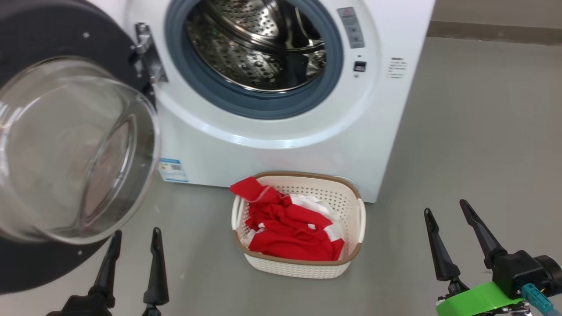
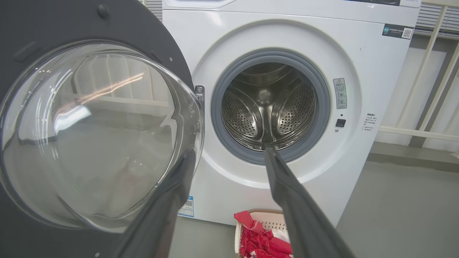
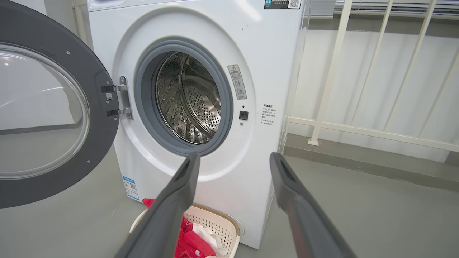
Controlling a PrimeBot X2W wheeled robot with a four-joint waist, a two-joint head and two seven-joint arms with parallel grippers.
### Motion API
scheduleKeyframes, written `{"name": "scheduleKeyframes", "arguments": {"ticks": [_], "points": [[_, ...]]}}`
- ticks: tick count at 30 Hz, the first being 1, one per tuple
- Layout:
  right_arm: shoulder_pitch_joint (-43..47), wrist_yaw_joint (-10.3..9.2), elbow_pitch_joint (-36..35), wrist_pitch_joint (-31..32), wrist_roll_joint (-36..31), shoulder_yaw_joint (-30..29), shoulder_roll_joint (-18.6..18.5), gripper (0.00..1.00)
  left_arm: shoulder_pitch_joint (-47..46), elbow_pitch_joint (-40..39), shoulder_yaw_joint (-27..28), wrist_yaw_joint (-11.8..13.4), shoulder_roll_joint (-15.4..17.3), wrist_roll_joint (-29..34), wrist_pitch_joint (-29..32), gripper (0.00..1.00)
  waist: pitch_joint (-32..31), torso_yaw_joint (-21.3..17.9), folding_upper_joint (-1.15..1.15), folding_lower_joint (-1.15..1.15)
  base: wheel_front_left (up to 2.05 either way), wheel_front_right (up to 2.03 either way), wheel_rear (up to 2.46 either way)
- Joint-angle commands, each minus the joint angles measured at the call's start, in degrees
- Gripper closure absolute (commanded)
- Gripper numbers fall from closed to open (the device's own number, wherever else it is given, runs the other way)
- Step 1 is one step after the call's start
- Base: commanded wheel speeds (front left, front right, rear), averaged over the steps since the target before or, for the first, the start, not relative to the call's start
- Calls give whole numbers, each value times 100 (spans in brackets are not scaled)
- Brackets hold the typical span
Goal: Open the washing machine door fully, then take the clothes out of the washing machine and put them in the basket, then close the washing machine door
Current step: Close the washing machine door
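left gripper (image 1: 136, 232) had its two fingers fully open with nothing between them, sitting low just beside the bottom edge of the washing machine door (image 1: 74, 149). right gripper (image 1: 444, 207) was fully open, empty too, well off to the right over the floor. the door was swung wide on its hinge, the drum (image 1: 259, 48) looked empty to me, and the clothes (image 1: 290, 232) were piled in the basket (image 1: 303, 267) right in front of the washing machine (image 1: 285, 149), one red corner flopped over the back rim. so only the closing looked left. my worry: pushing on that bulging glass, the fingers could skate off, or a soft shove wouldn't latch it. couldn't tell if the door's swing clears the basket either.
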Motion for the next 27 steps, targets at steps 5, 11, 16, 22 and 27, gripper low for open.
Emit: {"name": "scheduleKeyframes", "arguments": {"ticks": [5,11,16,22,27], "points": [[-232,26,-149,-36,58,211,-63,0,-41,-269,170,119,91,98,16,0,-46,590,0,0,0,0,0],[-285,26,-151,-36,110,332,-63,0,-3,-385,131,190,129,146,153,0,-47,1136,0,0,0,0,0],[-299,26,-168,-36,159,415,-63,0,13,-478,150,269,172,176,227,0,-69,1620,0,0,0,0,0],[-427,26,-137,-36,174,618,-63,0,91,-613,267,406,210,160,251,0,-26,1953,0,0,0,0,0],[-635,26,-46,-36,141,856,-63,0,235,-789,361,557,189,140,205,0,55,2002,0,0,0,0,0]]}}
